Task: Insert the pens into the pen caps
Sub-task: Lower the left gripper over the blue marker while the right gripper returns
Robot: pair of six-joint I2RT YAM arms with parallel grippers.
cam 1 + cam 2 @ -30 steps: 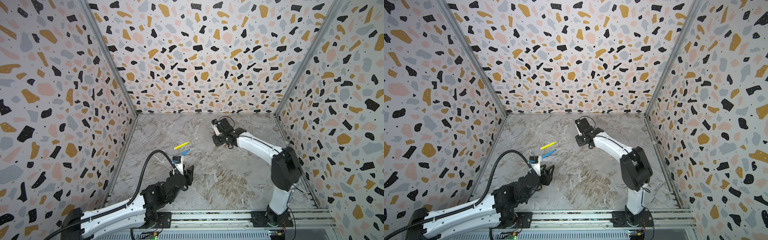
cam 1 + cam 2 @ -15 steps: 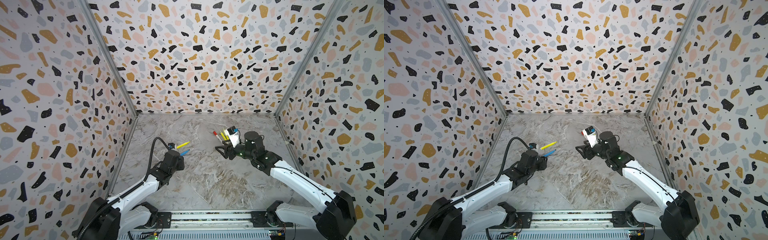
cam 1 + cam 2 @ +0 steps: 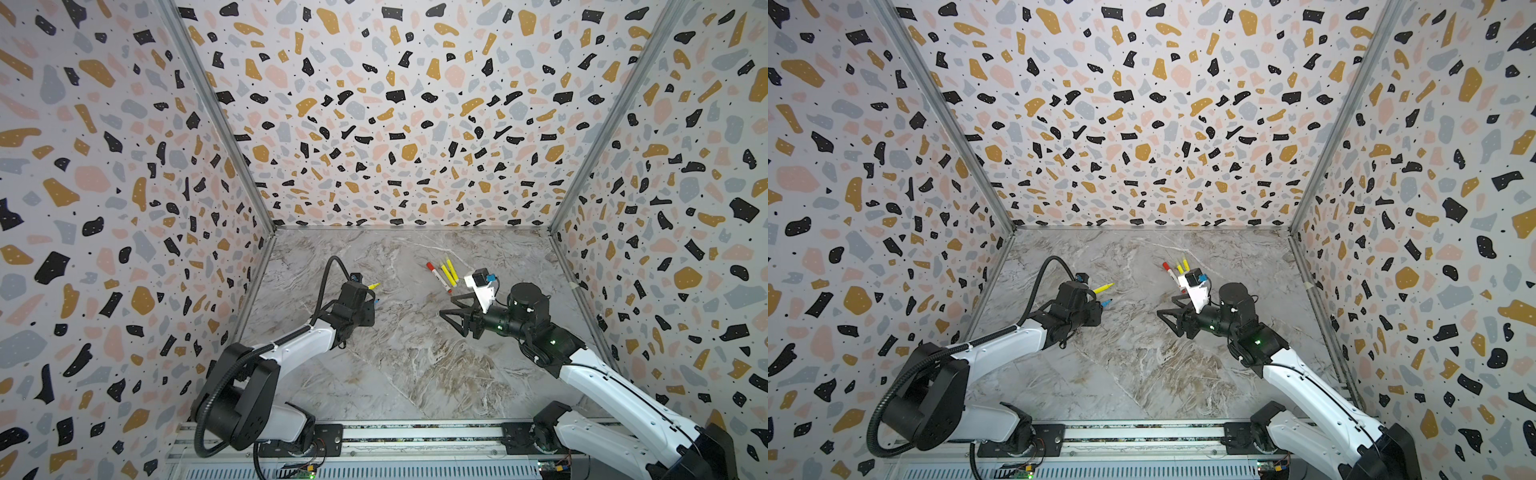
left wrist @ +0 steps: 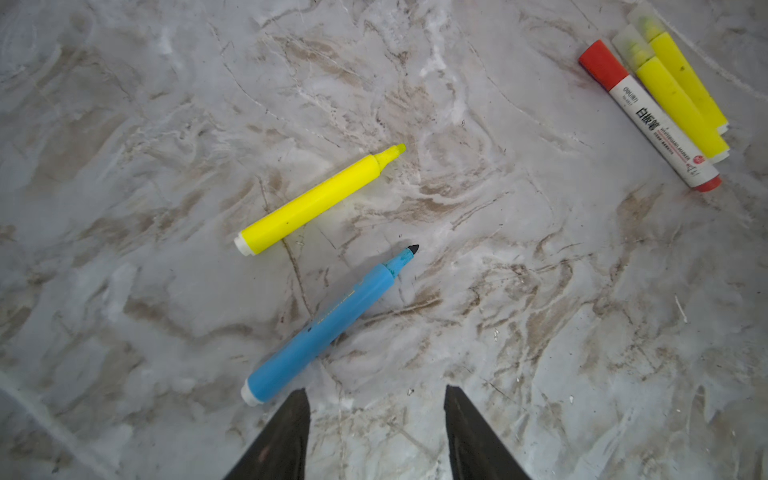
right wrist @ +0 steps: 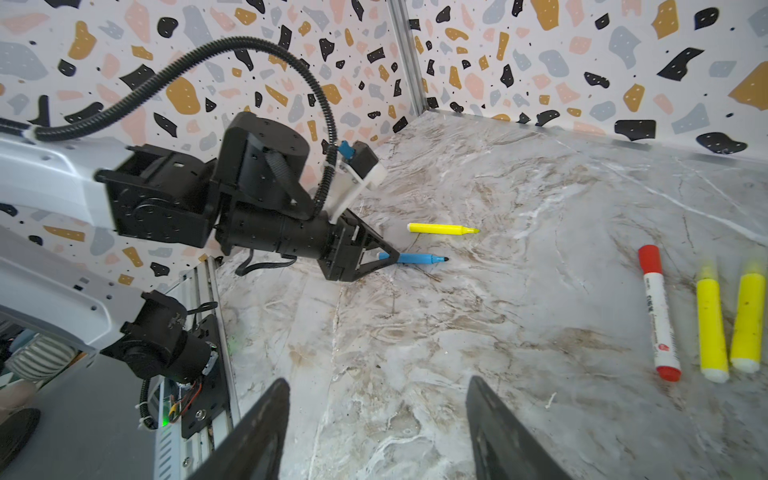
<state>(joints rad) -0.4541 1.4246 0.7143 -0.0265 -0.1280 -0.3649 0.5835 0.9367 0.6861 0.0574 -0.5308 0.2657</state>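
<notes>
Blue pen [image 4: 328, 326]: uncapped, lying flat on marbled worktop [image 4: 519, 257].
Yellow pen [image 4: 311, 201]: uncapped, alongside, not touching.
Left claw [image 4: 376, 392]: jaws apart, empty, near the Blue pen's tail.

Chinese "白板笔" on white-barrelled marker [image 4: 653, 123]

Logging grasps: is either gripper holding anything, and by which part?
Nothing is held. The left gripper is open near the blue pen; the right gripper open, empty.

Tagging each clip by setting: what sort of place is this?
Most likely a robot test cell, not a home: terrazzo-patterned panel walls box in a marble-look tabletop, and a left arm and right arm are mounted on a metal rail at its front edge.
</notes>
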